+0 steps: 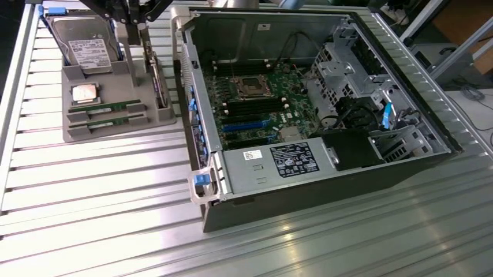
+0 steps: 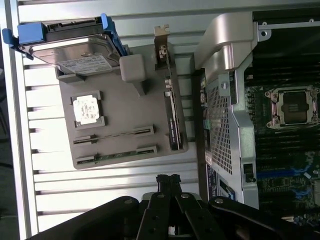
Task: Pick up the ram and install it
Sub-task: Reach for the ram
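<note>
Zero done: both ram sticks point(image 1: 105, 107) in tray point(image 1: 115, 85), at the exterior view's left.
Gripper point(image 2: 168, 179) clenched empty above it.

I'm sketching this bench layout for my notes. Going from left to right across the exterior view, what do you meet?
Grey holder with two ram sticks → upright card at the holder's edge → open computer case → processor socket → drive cage.

Exterior view: high, oblique, over ribbed aluminium desk point(image 1: 92, 190). Wrist view: nearer, straight down. Shared: grey plastic parts holder point(image 1: 115, 89), open black computer case point(image 1: 308, 196).
</note>
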Controlling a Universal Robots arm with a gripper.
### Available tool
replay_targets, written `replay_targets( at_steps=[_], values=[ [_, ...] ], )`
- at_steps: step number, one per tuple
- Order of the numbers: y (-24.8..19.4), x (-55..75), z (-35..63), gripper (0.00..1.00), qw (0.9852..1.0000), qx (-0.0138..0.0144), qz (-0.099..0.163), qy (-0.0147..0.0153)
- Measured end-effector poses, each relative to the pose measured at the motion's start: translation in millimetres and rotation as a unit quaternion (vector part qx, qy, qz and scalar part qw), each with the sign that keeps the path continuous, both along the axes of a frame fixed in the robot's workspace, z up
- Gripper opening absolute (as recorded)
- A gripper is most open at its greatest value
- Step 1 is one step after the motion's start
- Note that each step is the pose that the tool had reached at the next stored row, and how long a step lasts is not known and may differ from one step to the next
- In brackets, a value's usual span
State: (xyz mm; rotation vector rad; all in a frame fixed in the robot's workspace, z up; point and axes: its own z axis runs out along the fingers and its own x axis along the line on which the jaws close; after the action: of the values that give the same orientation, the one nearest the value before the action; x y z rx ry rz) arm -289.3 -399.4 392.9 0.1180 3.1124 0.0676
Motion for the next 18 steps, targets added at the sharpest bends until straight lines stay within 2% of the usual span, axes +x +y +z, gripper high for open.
replay_targets(
  at_steps=[18],
  values=[
    [-0.1, -11.5, -0.4, 0.11, 1.0, 0.0, 0.0, 0.0]
  ],
)
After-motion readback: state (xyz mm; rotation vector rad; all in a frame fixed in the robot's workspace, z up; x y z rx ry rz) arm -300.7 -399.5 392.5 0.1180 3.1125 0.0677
